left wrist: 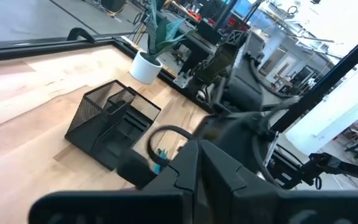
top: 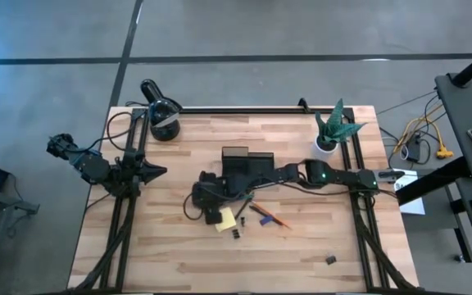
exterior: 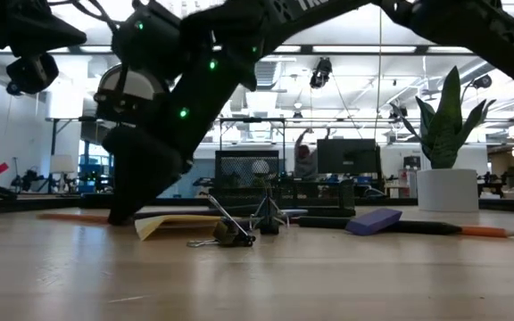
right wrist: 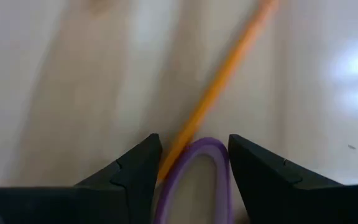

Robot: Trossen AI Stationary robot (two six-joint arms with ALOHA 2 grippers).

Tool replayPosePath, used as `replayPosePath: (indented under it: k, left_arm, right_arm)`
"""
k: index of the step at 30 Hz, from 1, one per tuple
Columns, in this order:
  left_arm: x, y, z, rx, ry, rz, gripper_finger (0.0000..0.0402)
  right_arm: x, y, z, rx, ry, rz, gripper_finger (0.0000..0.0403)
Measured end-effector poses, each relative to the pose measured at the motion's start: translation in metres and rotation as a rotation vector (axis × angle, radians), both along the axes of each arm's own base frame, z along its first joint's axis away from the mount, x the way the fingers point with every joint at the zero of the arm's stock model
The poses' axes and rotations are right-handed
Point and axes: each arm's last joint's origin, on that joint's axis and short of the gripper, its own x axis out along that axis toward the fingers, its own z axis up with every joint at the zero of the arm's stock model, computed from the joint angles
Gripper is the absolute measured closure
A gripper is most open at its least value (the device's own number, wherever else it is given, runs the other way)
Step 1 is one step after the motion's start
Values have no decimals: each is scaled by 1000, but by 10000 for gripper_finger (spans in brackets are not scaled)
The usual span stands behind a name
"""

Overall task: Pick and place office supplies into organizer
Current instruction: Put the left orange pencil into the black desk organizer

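My right gripper [top: 211,217] reaches across the table and points down, just left of the yellow sticky-note pad [top: 226,221]. In the right wrist view its fingers stand open [right wrist: 194,146] on either side of the scissors' purple handle loop [right wrist: 199,142]. An orange pencil [right wrist: 222,74] lies slanting beside the loop. The dark mesh organizer [top: 248,162] stands just beyond, on the wood. Right of the pad lie another pencil [top: 273,218], a purple block [exterior: 373,220] and a black clip [top: 236,234]. My left gripper [top: 150,172] waits shut at the table's left edge. My right gripper comes from above, slanting down, with one finger [right wrist: 135,174] on each side of the scissors' purple handle loop, which lies flat on the table. Whether the fingers touch the loop or the pencil beside it, I cannot tell.
A black desk lamp [top: 162,115] stands at the far left corner and a potted plant [top: 334,129] at the far right. Another black clip [top: 331,260] lies near the front right. Cables trail beside the right arm.
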Motion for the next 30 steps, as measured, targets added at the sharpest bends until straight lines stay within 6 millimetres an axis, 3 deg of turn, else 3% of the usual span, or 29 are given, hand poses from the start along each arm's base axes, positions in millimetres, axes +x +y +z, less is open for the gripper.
replayPosePath:
  k: [4,14,22,30]
  left_arm:
    - [0,0,0,-3,0,1,402]
    - [0,0,0,-2,2,-2,402]
    - [0,0,-1,2,7,-2,402]
    - [0,0,-2,6,9,-2,402]
  right_arm:
    - [-3,4,4,-37,40,63,235]
    - [8,-1,30,-39,-64,-68,253]
    - [9,0,26,96,-67,-217,246]
    - [8,11,6,188,-5,-244,261]
